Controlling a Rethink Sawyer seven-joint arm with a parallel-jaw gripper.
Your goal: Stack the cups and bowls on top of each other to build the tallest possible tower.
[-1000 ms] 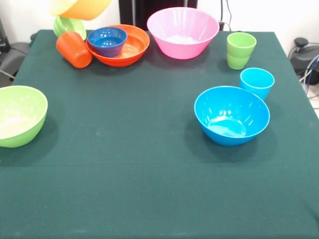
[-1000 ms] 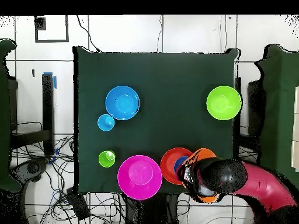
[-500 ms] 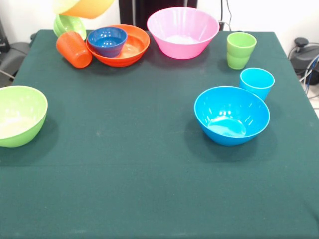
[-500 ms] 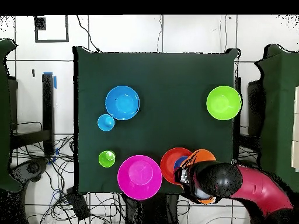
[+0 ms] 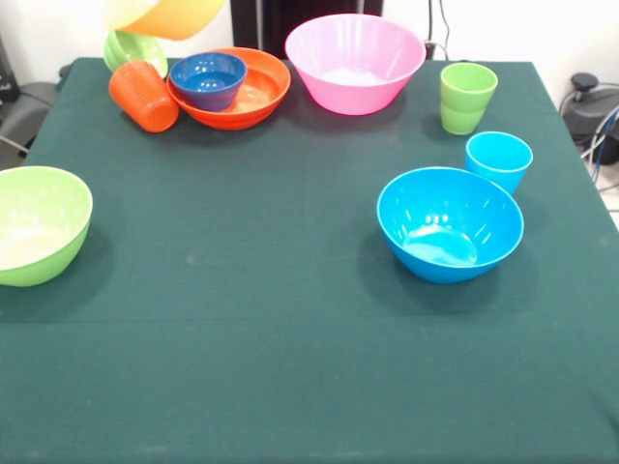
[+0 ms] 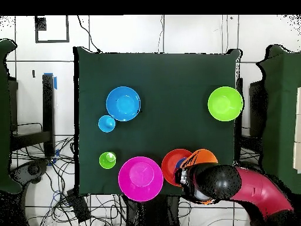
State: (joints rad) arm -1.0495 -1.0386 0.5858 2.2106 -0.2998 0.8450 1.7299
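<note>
The large orange bowl (image 5: 166, 14) hangs tilted in the air at the top left, above the small green bowl (image 5: 135, 48) and the orange cup (image 5: 143, 97), which lies on its side. The gripper holds that bowl; the arm's end (image 6: 206, 182) covers it from above, leaving part of the bowl in sight. The small dark blue bowl (image 5: 208, 79) sits inside the red-orange bowl (image 5: 253, 97). The pink bowl (image 5: 355, 63), green cup (image 5: 467, 97), light blue cup (image 5: 498, 159), blue bowl (image 5: 450, 224) and lime green bowl (image 5: 39, 237) stand apart on the table.
A dark green cloth (image 5: 251, 319) covers the table. Cables and grey gear (image 5: 590, 101) lie off its right edge, and more cables (image 6: 76, 200) run along the floor beside it.
The lifted orange bowl has shifted slightly to the right in the front view. The arm's end has edged a little toward the robot's base.
</note>
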